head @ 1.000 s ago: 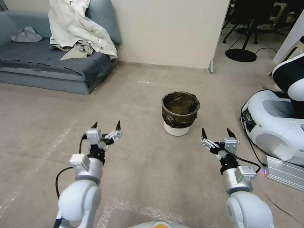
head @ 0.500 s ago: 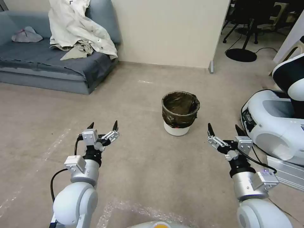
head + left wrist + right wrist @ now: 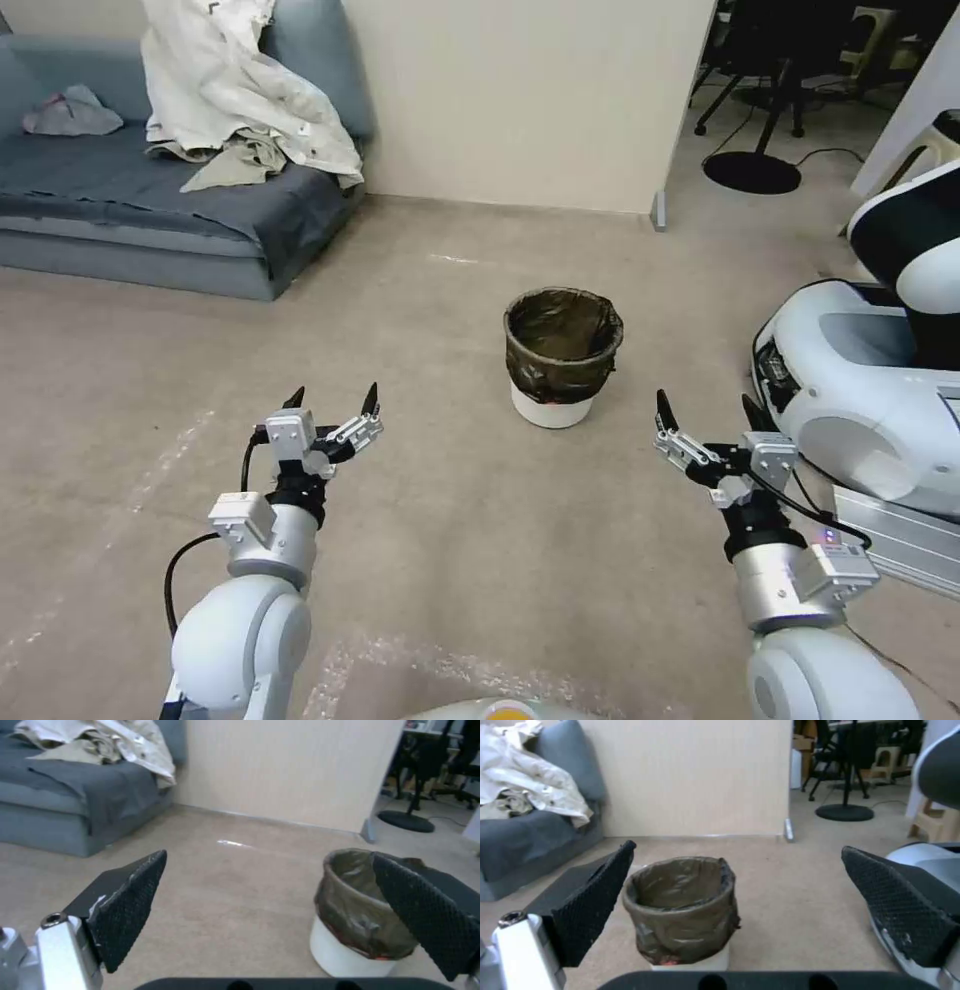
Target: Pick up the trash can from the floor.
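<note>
Beige carpet-like floor (image 3: pixel 450 300) spread ahead of me, scuffed and marked with pale tape, running up to a cream partition wall (image 3: pixel 530 100) with a grey sofa (image 3: pixel 150 220) on my left, a white cloth (image 3: pixel 240 90) heaped over it.

My head view took in both of my arms at once: my left gripper (image 3: pixel 332 402) and my right gripper (image 3: pixel 705 412) hovered above the carpet with their jaws spread wide, holding nothing. The trash can (image 3: pixel 562 356) stood upright on the floor ahead, between the two and well apart from both, somewhat nearer my right side. A large white robot base (image 3: pixel 860 390) sat to my right, cut off at the picture's edge.

My left wrist view placed one of my fingers (image 3: pixel 425 911) in front of the trash can (image 3: pixel 350 918), covering part of its rim and side. My right wrist view gave the trash can (image 3: pixel 682 907) with its foot hidden, framed between my spread fingers (image 3: pixel 592 903), and let me look into its mouth.

Its body was white and slightly tapered, most of it covered by a crinkly brown-black bag folded over the rim and hanging low, so just a white band showed at the foot. I could not make out anything inside the bag; a small reddish fleck showed near the bag's lower edge, too small to identify.
</note>
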